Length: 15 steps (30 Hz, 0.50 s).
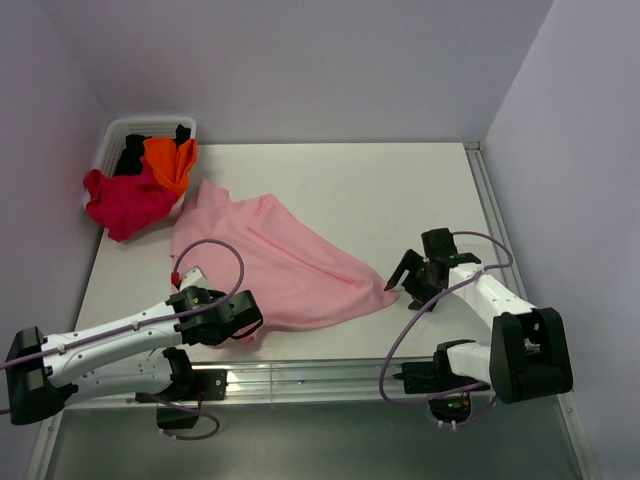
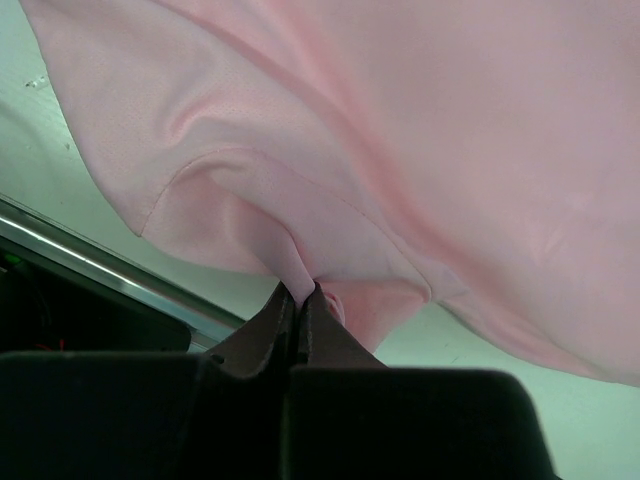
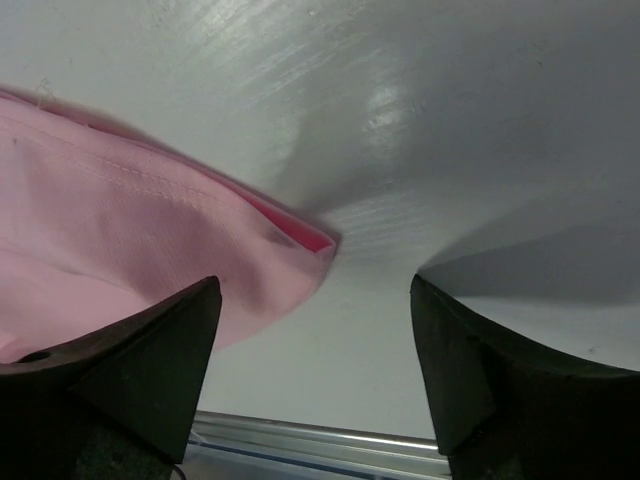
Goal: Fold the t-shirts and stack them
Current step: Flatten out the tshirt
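Observation:
A light pink t-shirt (image 1: 280, 260) lies spread and rumpled across the left middle of the table. My left gripper (image 1: 245, 322) is shut on a fold at its near edge; the left wrist view shows the pink cloth (image 2: 400, 150) pinched between the closed fingertips (image 2: 285, 300). My right gripper (image 1: 408, 275) stands open just past the shirt's right corner (image 3: 300, 245), and that corner reaches into the gap near the left finger (image 3: 150, 350) without being gripped. Crimson (image 1: 125, 200), orange (image 1: 172, 160) and black (image 1: 135, 152) t-shirts spill from a basket at the back left.
The white basket (image 1: 120, 130) sits in the back left corner against the wall. A metal rail (image 1: 300, 378) runs along the table's near edge. Walls close in the left, back and right sides.

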Each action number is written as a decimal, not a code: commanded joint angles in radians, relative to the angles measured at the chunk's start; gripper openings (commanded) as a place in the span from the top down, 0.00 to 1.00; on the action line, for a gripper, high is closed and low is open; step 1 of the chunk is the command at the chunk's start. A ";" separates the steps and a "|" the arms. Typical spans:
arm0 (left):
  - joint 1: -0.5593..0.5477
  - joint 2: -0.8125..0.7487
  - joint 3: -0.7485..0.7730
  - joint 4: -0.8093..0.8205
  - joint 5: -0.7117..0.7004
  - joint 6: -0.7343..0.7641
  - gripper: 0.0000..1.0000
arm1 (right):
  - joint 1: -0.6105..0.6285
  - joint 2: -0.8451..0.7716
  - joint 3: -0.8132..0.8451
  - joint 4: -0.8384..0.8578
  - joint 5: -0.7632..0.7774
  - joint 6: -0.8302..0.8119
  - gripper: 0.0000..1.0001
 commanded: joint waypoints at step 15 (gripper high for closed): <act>-0.003 0.011 0.027 0.016 -0.026 -0.011 1.00 | 0.023 0.190 -0.005 0.130 -0.014 -0.010 0.96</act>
